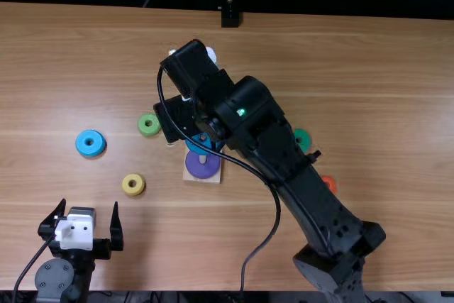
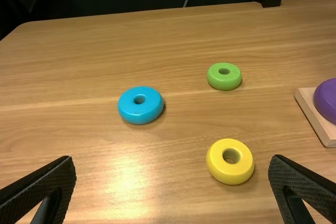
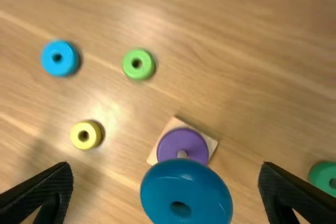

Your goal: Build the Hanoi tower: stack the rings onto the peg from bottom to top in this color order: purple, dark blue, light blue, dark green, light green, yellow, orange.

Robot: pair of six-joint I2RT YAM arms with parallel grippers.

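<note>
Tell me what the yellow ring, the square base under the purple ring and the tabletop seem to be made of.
Yellow ring: painted wood or hard plastic, given its even colour and smooth sheen. Square base: probably bare wood, pale and matte. Tabletop: wood or wood-look laminate, satin, with long grain streaks and a soft glare.

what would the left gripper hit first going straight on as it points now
Probably the light blue ring, which lies ahead of the left gripper in the top view; its height and tilt are unclear, so it might touch the table first.
</note>
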